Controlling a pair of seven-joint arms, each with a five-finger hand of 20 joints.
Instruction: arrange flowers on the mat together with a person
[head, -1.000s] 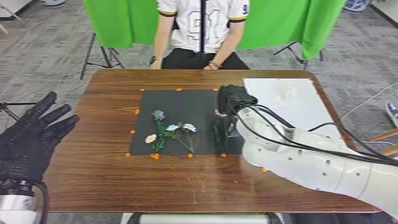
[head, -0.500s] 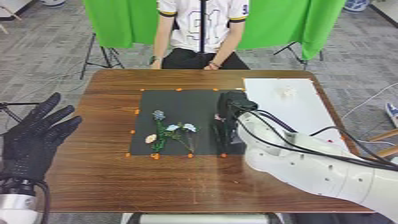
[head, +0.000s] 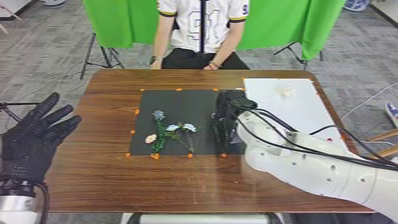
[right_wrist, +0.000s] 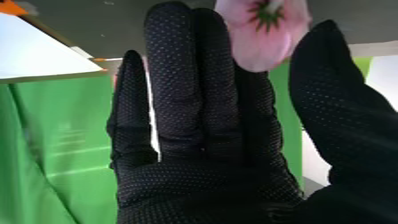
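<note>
In the head view, my right hand is low over the right side of the dark mat, hiding what lies beneath. In the right wrist view, straight fingers and a separate thumb show on my right hand; a pink flower with green sepals is near their tips, between fingers and thumb, not visibly gripped. On the mat's left part lie a blue flower, pale blue flowers and a peach flower with green stems. My left hand is open by the table's left edge.
A white sheet lies right of the mat, with a small pale flower on it. Orange marks surround the mat on the brown table. A green cloth hangs behind the table.
My right hand has shifted slightly toward the robot and to the right, its arm with it. My left hand has moved only a little. The visible flowers on the mat have stayed put.
</note>
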